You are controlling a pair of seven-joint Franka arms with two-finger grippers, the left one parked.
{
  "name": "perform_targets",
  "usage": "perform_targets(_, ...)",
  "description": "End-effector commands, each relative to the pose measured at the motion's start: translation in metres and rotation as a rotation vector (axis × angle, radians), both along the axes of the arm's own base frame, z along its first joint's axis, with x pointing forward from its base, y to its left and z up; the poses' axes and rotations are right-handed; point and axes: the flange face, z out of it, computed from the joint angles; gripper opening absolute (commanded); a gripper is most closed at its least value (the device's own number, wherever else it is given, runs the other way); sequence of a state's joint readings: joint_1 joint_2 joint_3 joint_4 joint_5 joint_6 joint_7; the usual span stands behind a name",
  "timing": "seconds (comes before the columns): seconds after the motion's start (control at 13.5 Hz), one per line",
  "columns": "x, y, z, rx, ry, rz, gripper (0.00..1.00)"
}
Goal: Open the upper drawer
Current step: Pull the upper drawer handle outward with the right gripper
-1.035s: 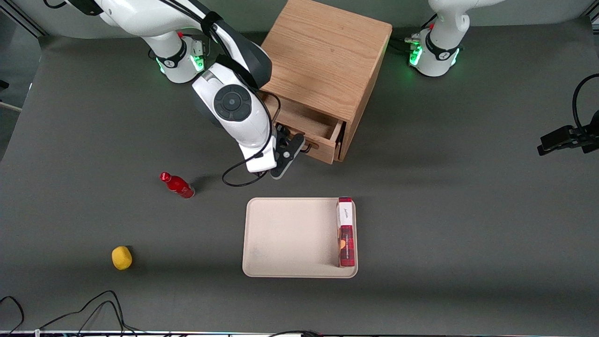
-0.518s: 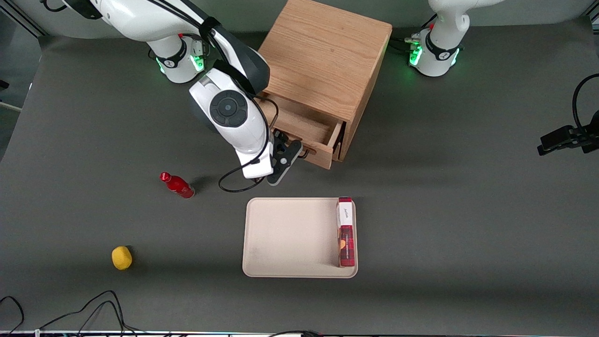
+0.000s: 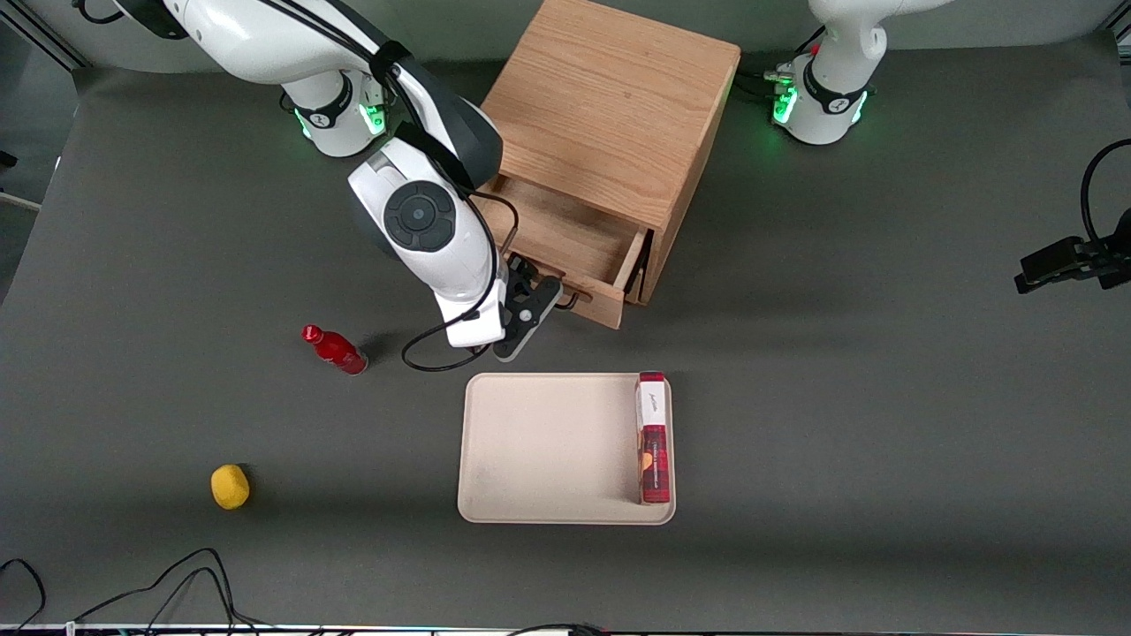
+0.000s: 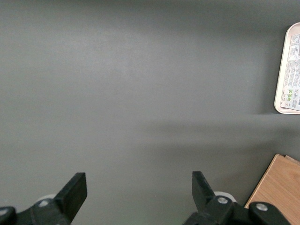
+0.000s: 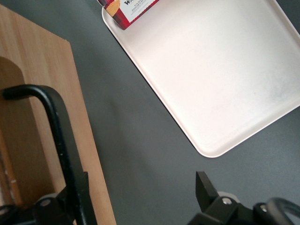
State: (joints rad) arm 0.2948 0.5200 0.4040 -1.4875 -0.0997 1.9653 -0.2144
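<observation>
The wooden cabinet [image 3: 610,106] stands at the back of the table. Its upper drawer [image 3: 565,231] is pulled partway out toward the front camera, and its plain wood inside shows. My right gripper [image 3: 541,300] is at the drawer's front panel [image 3: 601,311], at the working arm's end of it. In the right wrist view the gripper [image 5: 140,192] is open. One finger [image 5: 77,187] sits against the black wire handle [image 5: 56,131], between it and the oak front [image 5: 47,79]. The other finger [image 5: 206,187] hangs free over the mat. The lower drawer is hidden.
A beige tray [image 3: 548,442] lies nearer the front camera than the drawer, with a red box [image 3: 653,437] along one edge. A red bottle [image 3: 334,349] and a yellow object [image 3: 230,486] lie toward the working arm's end. Cables run along the front edge.
The upper drawer has slid farther out of the cabinet toward the front camera. My gripper moved with its handle, toward the tray and slightly toward the working arm's end.
</observation>
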Motion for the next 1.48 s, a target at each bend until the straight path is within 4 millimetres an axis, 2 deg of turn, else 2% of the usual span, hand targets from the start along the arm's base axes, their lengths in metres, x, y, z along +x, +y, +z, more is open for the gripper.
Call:
perform_targets(0.0, 0.011, 0.0, -0.004, -0.009, -0.025, 0.024, 1.0)
perform_targets(0.44, 0.017, -0.001, -0.002, -0.006, -0.035, 0.019, 1.0)
perform_targets(0.52, 0.024, -0.009, -0.007, -0.014, -0.033, 0.003, 1.0)
perform_targets(0.59, 0.029, -0.012, -0.001, -0.009, -0.044, -0.006, 1.0)
perform_targets(0.89, 0.035, -0.013, -0.001, -0.001, -0.049, 0.02, 1.0)
perform_targets(1.4, 0.053, -0.032, -0.002, 0.007, -0.053, -0.017, 1.0)
